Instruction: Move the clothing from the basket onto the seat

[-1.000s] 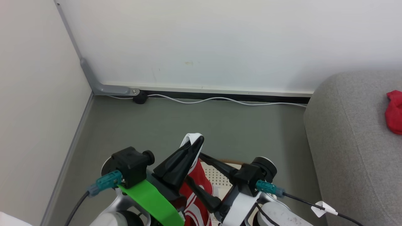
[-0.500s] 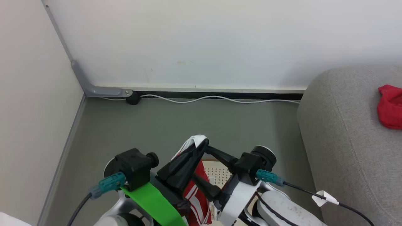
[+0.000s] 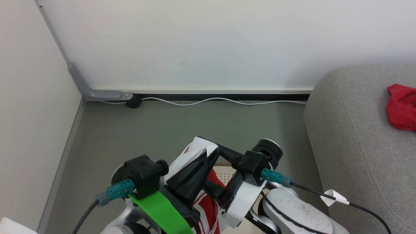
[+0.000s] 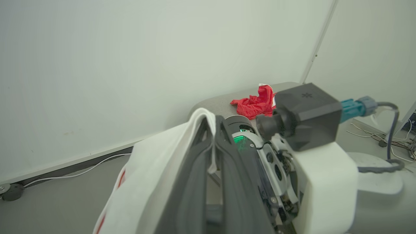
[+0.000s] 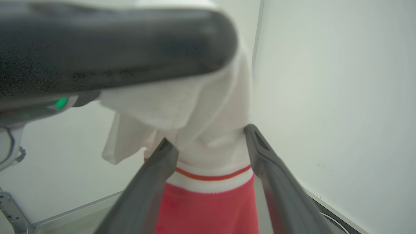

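My left gripper (image 3: 211, 152) is shut on the white panel of the clothing (image 3: 191, 153), holding it up; the red, striped part (image 3: 208, 203) hangs down below. In the left wrist view the white fabric (image 4: 152, 169) drapes over the shut fingers (image 4: 201, 152). My right gripper (image 3: 203, 161) is open, one finger on either side of the hanging clothing (image 5: 208, 195). A small patch of the basket (image 3: 225, 175) with its brown rim shows beneath the arms. The grey seat (image 3: 357, 146) is on the right.
Another red garment (image 3: 401, 110) lies on the seat, also seen in the left wrist view (image 4: 255, 104). A white cable (image 3: 211, 100) runs along the wall base, with a grey bracket (image 3: 97, 94) in the corner. Grey floor (image 3: 162, 130) lies ahead.
The left gripper has lifted the clothing higher, showing more white fabric. The right gripper has risen with it and closed in around it. The head view has shifted slightly.
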Controlling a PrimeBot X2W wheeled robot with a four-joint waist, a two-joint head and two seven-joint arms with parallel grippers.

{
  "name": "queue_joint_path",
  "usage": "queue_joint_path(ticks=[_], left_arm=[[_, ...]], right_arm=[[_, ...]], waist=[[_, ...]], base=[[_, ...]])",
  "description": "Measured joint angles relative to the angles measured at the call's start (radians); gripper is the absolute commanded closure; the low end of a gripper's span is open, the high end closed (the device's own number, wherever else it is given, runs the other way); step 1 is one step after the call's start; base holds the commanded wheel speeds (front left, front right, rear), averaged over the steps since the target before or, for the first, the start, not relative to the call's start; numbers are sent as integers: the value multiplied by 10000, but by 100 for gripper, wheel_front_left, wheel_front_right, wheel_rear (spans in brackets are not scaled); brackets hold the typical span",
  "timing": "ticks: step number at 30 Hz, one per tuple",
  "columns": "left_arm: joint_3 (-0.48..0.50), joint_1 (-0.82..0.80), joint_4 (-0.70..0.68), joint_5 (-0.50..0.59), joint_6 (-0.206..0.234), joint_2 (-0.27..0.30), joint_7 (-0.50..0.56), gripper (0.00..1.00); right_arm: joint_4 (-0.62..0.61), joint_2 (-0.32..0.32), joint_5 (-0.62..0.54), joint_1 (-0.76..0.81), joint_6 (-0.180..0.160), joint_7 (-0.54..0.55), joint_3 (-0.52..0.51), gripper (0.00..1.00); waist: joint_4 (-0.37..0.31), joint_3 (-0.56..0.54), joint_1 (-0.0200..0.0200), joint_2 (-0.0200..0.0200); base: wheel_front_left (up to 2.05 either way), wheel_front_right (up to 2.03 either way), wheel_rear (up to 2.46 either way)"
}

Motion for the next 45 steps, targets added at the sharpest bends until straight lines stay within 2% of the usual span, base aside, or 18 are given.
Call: queue_joint_path(ticks=[11,12,13,18,19,21,22,23,33,34,35,36,37,44,45], left_arm=[[12,144,-10,-10,96,31,127,100],[6,151,-12,-13,96,29,142,100],[8,151,-29,-13,96,27,142,100],[50,151,-46,-13,186,17,140,100],[67,151,-46,-13,192,19,140,100],[98,151,-48,-13,242,21,140,100],[115,151,-54,-13,261,23,138,100],[123,151,-58,-13,263,23,130,100],[211,151,-77,-13,274,23,125,100],[245,151,-77,-13,278,23,111,100],[276,151,-77,-12,324,23,79,100],[313,151,-77,-12,353,25,71,100],[341,151,-75,-10,353,33,69,100],[489,151,-71,36,481,125,15,100],[493,152,-69,36,499,130,-8,84]], right_arm=[[-487,-69,-203,-269,0,0,339,0],[-485,-73,-196,-298,0,0,366,42],[-479,-81,-194,-300,0,0,399,100],[-255,-213,33,-279,0,0,606,100],[-245,-238,81,-278,0,0,604,60],[-207,-255,86,-277,0,0,581,35],[-198,-255,86,-269,0,0,568,8],[-198,-255,88,-259,0,0,546,0],[-50,-499,174,-50,2,0,424,1],[-27,-539,186,-29,0,0,418,22],[6,-570,222,0,0,0,412,56],[44,-596,245,39,2,0,412,73],[71,-621,247,82,0,0,412,100],[140,-621,355,137,2,0,495,100],[136,-604,374,134,2,0,523,100]], waist=[[-74,36,0,0],[-82,42,0,1],[-91,47,0,0],[-132,78,0,0],[-142,86,0,0],[-168,101,0,0],[-184,111,0,0],[-199,120,0,0],[-371,197,0,0],[-392,204,0,1],[-412,210,0,0],[-434,217,0,0],[-454,223,0,0],[-653,257,0,0],[-694,266,0,0]], base=[[0,0,0],[0,0,0],[0,0,0],[0,0,0],[0,0,0],[0,0,0],[0,0,0],[0,0,0],[0,0,0],[0,0,0],[0,0,0],[0,0,0],[0,0,0],[0,0,0],[0,0,0]])
